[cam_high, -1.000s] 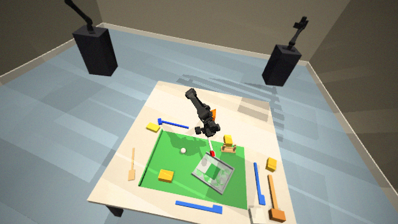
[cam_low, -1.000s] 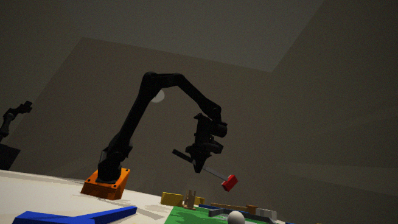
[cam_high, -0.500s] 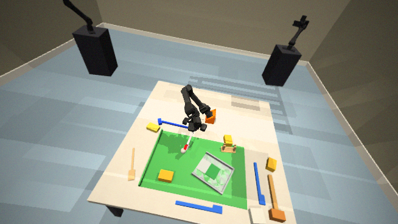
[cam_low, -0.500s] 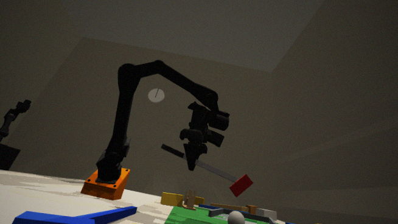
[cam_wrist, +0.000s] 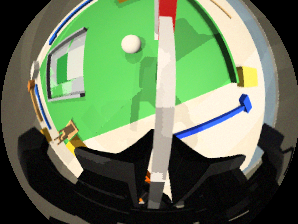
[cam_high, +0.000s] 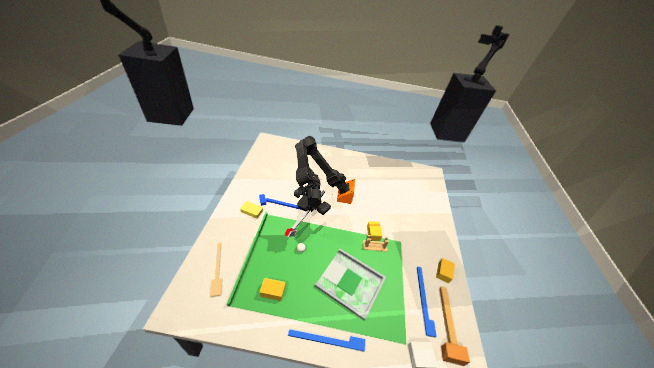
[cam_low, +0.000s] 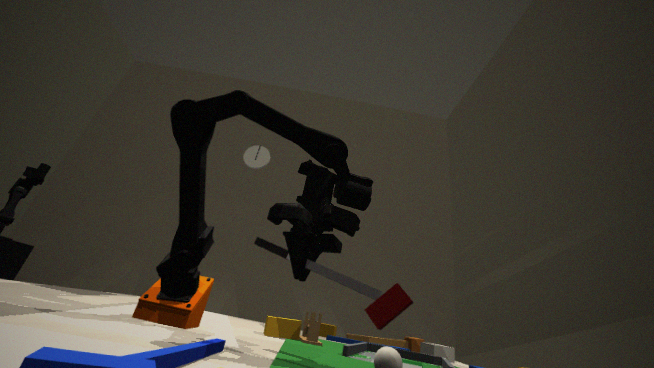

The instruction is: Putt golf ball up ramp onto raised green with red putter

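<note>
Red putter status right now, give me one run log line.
gripper: shut on red putter | putter head: raised, off mat | golf ball: on green mat, untouched

gripper (cam_low: 301,270) clamping red putter (cam_low: 345,284) (tilted), above golf ball (cam_low: 388,358)

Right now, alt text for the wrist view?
The gripper is shut on the grey shaft of the red putter, whose red head hangs just right of the white golf ball on the green mat. The raised green sits at left.
</note>
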